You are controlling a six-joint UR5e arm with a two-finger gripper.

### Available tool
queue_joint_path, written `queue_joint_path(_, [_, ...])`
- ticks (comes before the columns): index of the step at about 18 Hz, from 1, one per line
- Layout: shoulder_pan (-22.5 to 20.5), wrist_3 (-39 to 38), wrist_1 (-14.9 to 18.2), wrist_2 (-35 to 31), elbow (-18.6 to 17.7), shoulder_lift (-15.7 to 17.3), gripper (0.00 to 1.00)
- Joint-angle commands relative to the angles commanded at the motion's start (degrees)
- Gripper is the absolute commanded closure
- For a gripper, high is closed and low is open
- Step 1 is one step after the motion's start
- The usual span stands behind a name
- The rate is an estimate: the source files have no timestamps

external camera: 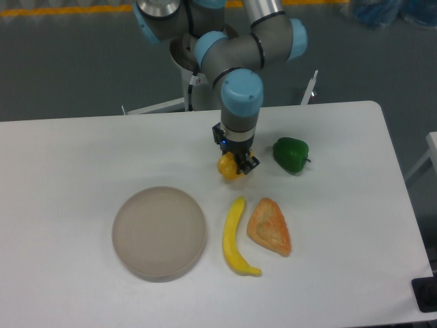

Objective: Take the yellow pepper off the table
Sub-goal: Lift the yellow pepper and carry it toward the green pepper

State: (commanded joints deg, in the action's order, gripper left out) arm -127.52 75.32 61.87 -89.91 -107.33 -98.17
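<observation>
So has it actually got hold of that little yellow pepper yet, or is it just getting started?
The reaching looks done: the gripper is down over the yellow pepper and appears shut on it, beside the green pepper. In hand is the grasp itself. I cannot tell from this view whether the pepper has left the table. What is left is a clear lift upward.

Even, bright overhead light washes the white table (82, 150) (mild glare); shadows stay soft, and focus softens toward twelve o'clock.
</observation>
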Motion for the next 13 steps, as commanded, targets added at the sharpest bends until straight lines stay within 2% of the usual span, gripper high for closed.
queue_joint_path(4, [-3.16,0.35,0.78,0.09,5.27,-1.84,0.9])
queue_joint_path(5, [-4.13,0.35,2.53,0.0,7.2,-2.54,0.9])
queue_joint_path(6, [-5.44,0.44,6.12,0.09,10.53,-3.51,0.9])
queue_joint_path(8, [-7.03,0.7,10.44,0.09,15.72,-5.53,0.9])
queue_joint_path(10, [-7.39,2.28,13.08,0.09,21.08,-8.68,0.9])
queue_joint_path(13, [-7.39,3.34,13.8,0.09,27.16,-13.08,0.91])
